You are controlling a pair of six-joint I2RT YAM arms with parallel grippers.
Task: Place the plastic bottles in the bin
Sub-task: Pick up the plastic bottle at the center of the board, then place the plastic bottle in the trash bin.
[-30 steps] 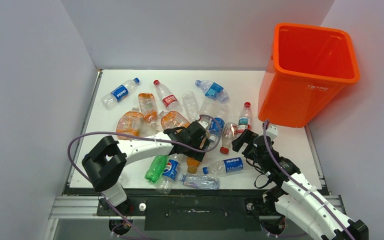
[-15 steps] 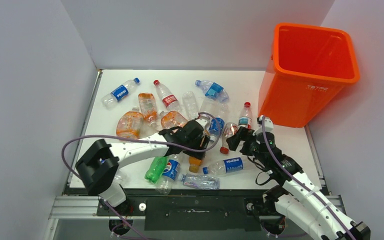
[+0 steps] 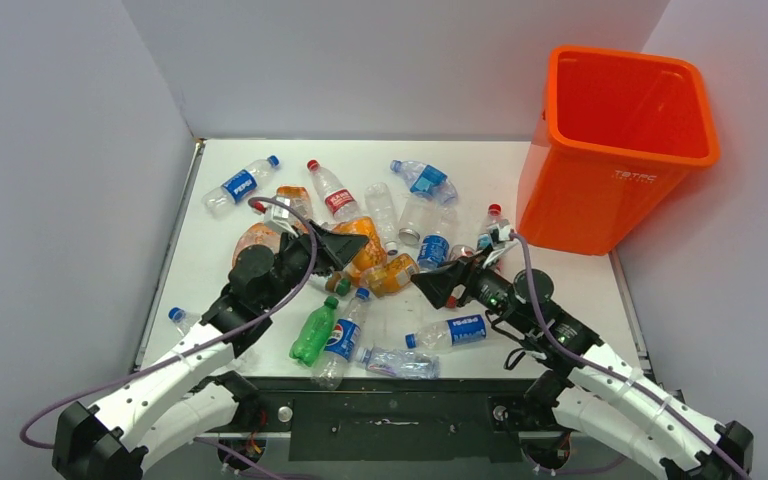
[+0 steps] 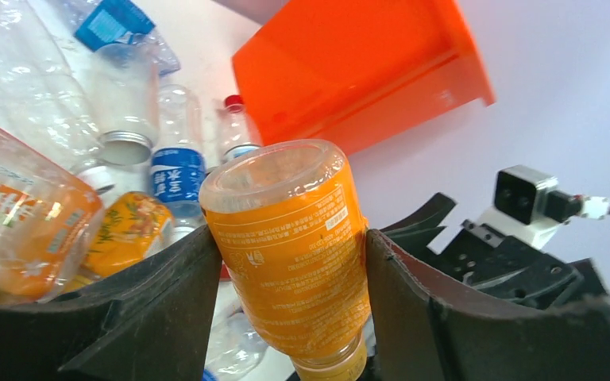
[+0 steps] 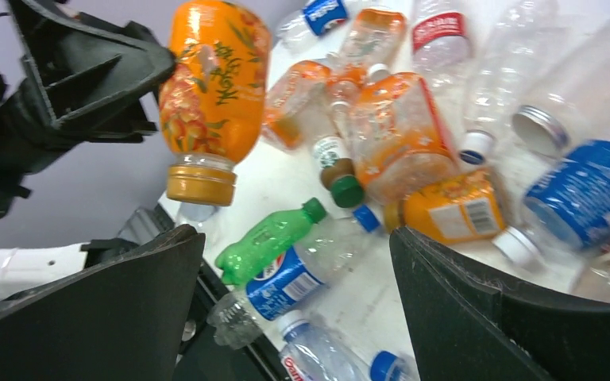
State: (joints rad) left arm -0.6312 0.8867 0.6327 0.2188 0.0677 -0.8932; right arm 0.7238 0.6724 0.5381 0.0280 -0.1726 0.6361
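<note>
My left gripper (image 3: 352,245) is shut on an orange-labelled bottle (image 3: 368,238), held off the table over the pile. In the left wrist view that bottle (image 4: 290,254) fills the gap between both fingers (image 4: 151,302), bottom end toward the camera. The right gripper (image 3: 430,287) is open just right of it, facing left, with nothing between its fingers (image 5: 476,309). Through it I see the held bottle (image 5: 210,87), a green bottle (image 5: 266,238) and a blue-labelled one (image 5: 298,282) on the table. The orange bin (image 3: 625,150) stands at the back right.
Several more plastic bottles lie across the white table (image 3: 220,250): a second orange one (image 3: 392,275), a green one (image 3: 312,335), blue-labelled ones (image 3: 455,330) near the front edge. Grey walls close in the left, back and right sides.
The left jaws closed on the orange bottle and lifted it, with the arm swinging back and left. The right gripper moved left toward the middle and turned to face left.
</note>
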